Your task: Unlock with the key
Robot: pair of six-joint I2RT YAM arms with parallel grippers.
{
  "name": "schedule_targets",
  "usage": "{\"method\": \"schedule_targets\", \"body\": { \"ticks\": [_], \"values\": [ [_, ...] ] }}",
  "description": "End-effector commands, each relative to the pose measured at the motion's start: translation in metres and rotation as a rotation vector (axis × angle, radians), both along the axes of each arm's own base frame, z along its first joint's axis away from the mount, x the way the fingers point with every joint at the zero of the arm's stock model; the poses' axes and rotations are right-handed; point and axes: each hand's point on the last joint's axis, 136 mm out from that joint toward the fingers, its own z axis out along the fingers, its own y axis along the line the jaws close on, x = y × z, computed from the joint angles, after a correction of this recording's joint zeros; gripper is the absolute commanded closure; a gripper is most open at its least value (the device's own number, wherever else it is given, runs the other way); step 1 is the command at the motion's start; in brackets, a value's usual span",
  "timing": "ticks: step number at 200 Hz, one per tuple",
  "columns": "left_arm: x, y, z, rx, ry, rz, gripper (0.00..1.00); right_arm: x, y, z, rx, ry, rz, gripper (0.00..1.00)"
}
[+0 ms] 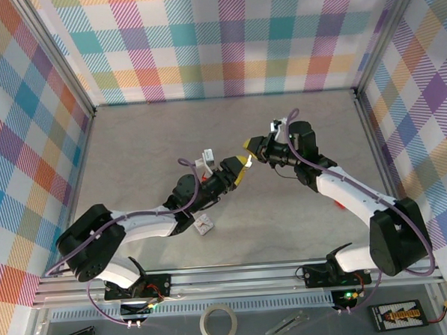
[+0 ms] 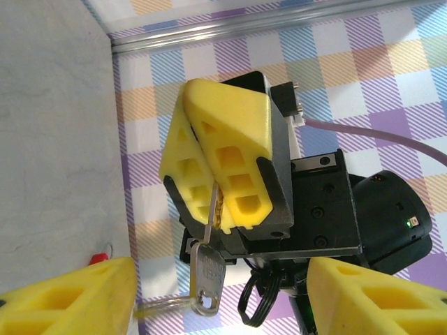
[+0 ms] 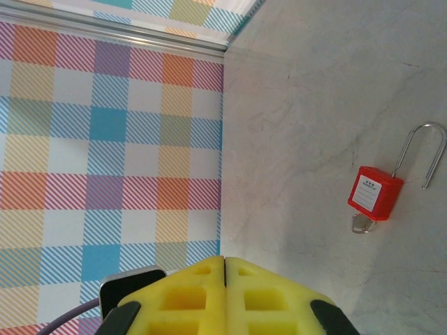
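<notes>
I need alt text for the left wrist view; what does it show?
The right gripper, its yellow fingers pressed shut, pinches a silver key by its blade, a clear loop through the key's head, seen close up against the plaid wall. The left gripper is open, its yellow fingers spread at the bottom corners, with grey tabletop at left.

Pastel plaid walls [image 1: 224, 40] enclose a grey, marbled bench [image 1: 132, 142]; aluminium rails [image 1: 237, 275] line its edges. Light is even.

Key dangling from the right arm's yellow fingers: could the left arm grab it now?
Probably yes. The key hangs from the shut right gripper just ahead of the left gripper, whose jaws stand open; nothing lies between.
</notes>
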Motion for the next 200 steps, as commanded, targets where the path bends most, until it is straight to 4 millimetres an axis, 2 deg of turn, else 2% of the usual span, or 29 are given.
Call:
{"method": "schedule_targets", "body": {
  "ticks": [1, 34, 95, 131, 155, 188, 200],
  "values": [
    [-0.006, -0.001, -0.002, 0.05, 0.048, -0.012, 0.34, 0.002, -0.003, 0.015, -0.014, -0.062, -0.002, 1.0],
    [-0.005, -0.005, -0.007, 0.119, 0.066, -0.022, 0.35, 0.001, -0.001, 0.019, 0.006, -0.061, 0.008, 1.0],
    [0.007, -0.013, 0.011, 0.204, -0.08, -0.032, 0.38, -0.006, 0.002, 0.024, 0.018, -0.061, 0.035, 1.0],
    [0.004, -0.026, 0.028, 0.247, -0.184, -0.099, 0.43, -0.007, 0.002, 0.026, 0.021, -0.061, 0.043, 1.0],
    [0.001, -0.026, 0.024, 0.24, -0.186, -0.11, 0.49, -0.008, 0.002, 0.024, 0.02, -0.057, 0.044, 1.0],
    [-0.006, -0.025, 0.014, 0.234, -0.171, -0.129, 0.52, -0.006, 0.002, 0.021, 0.015, -0.051, 0.041, 1.0],
    [-0.007, -0.024, 0.012, 0.228, -0.165, -0.128, 0.58, -0.006, 0.003, 0.021, 0.017, -0.048, 0.042, 1.0]
  ]
}}
